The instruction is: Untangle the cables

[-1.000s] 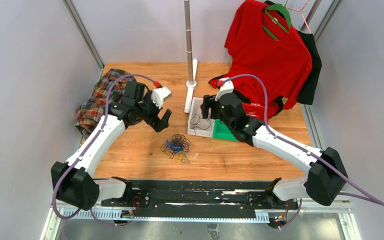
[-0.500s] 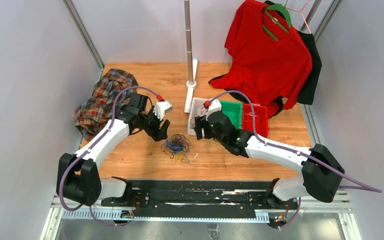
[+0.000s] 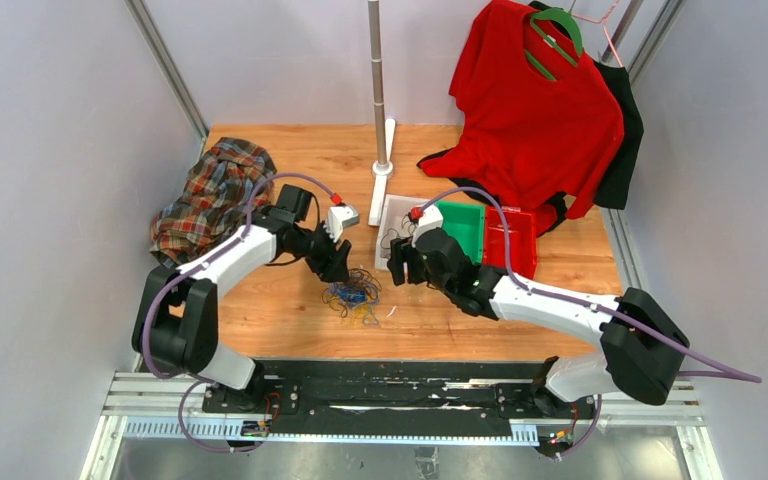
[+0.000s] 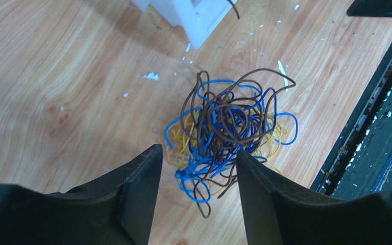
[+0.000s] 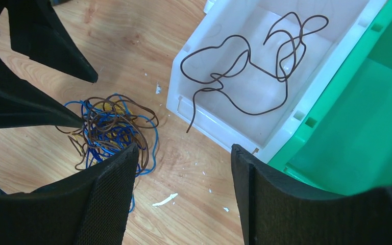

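Loose wad of thin blue, yellow and dark brown cables (image 3: pixel 352 293) (image 4: pixel 224 132) (image 5: pixel 113 130) lies on the light wooden tabletop (image 3: pixel 290 310), near its front edge and roughly midway between the two arms. Left gripper (image 3: pixel 335 262) (image 4: pixel 198 152) is just above the wad's far-left side, pointing down at it; black fingers apart at a middling gap, strands showing between the tips; contact with the strands cannot be made out. Right gripper (image 3: pixel 398 268) (image 5: pixel 184 148) is just right of the wad, jaws spread wide, bare wood between them, nothing held. Rectangular white plastic bin (image 3: pixel 392 212) (image 5: pixel 219 122) sits just beyond the wad; a single dark brown cable (image 5: pixel 250 71) lies looped inside it, one end trailing over the near rim. Green plastic bin (image 3: pixel 463 228) (image 5: pixel 357 127) touches the white one on its right, with a red plastic bin (image 3: pixel 512 240) beside that. Small white flecks (image 5: pixel 164 199) are scattered on the wood near the wad. Crumpled plaid shirt (image 3: pixel 210 195) lies at the far left of the table. Red T-shirt (image 3: pixel 540 110) hangs on a green hanger (image 3: pixel 557 30) at the far right, with a dark garment behind it. Upright grey metal pole (image 3: pixel 377 80) stands at the centre back on a white base (image 3: pixel 385 185)
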